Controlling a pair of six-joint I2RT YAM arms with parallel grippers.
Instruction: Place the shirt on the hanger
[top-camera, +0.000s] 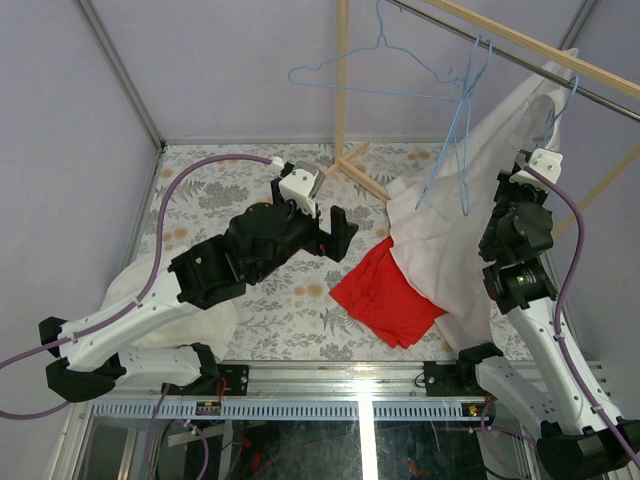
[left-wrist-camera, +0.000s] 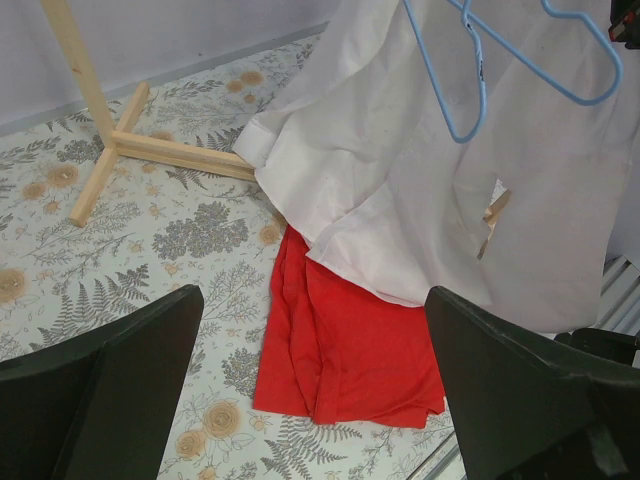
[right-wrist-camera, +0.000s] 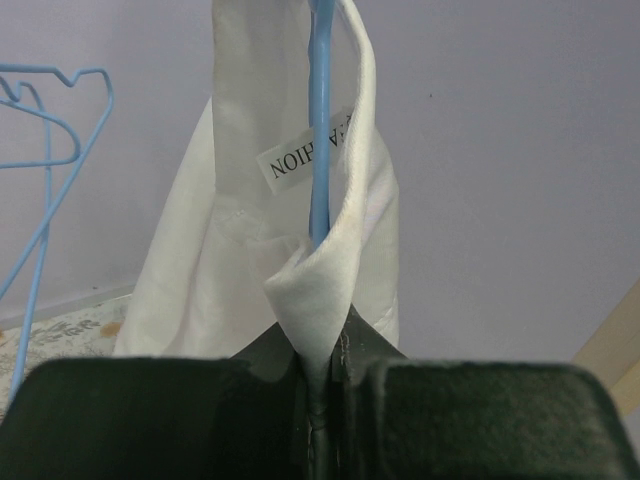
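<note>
The white shirt (top-camera: 450, 250) hangs from high at the right down onto the table. My right gripper (right-wrist-camera: 320, 352) is shut on a fold of its collar (right-wrist-camera: 322, 285), just under the neck tag (right-wrist-camera: 300, 157). A blue hanger wire (right-wrist-camera: 320, 110) runs up inside the collar. In the top view the right gripper (top-camera: 532, 168) is raised near the rail, in front of the fabric. Another blue hanger (top-camera: 460, 135) dangles in front of the shirt (left-wrist-camera: 380, 180). My left gripper (top-camera: 340, 232) hovers open and empty over mid-table, left of the shirt; its fingers (left-wrist-camera: 130, 390) frame the red cloth.
A red cloth (top-camera: 385, 295) (left-wrist-camera: 350, 350) lies on the floral table, partly under the shirt hem. A wooden rack stands at the back with its foot (top-camera: 355, 165) (left-wrist-camera: 150, 150) on the table and a rail (top-camera: 540, 45) overhead. An off-white garment (top-camera: 130, 285) lies under the left arm.
</note>
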